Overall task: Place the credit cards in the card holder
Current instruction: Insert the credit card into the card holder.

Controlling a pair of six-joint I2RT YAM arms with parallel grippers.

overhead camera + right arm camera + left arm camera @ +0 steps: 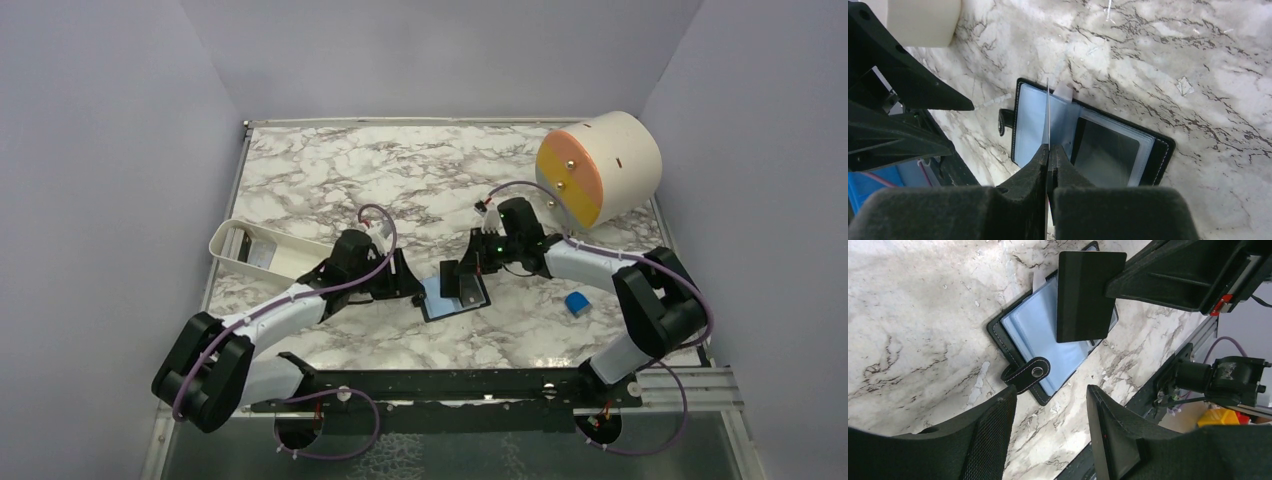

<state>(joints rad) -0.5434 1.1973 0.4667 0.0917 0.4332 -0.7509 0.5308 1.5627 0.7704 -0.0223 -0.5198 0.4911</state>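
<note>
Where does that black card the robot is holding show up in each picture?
Top: card at centre, over the open card holder.
Left wrist: card top centre, face-on.
Right wrist: card centre, edge-on, in the right gripper.
Shared landmark: the card holder's blue inside.

Centre of the table [330, 180]: the holder [442, 300] lies open and flat. A card [466, 283] stands on edge over it, pinched in the right gripper [472, 272], which reaches in from 2 o'clock. The left gripper [414, 291] sits just beside the holder at 9 o'clock. A second card [1108, 150] lies inside the holder. From the holder, a tray [225, 243] stands well off at 10 o'clock, a drum [600, 168] at 2 o'clock, a block [577, 302] at 3 o'clock.
</note>
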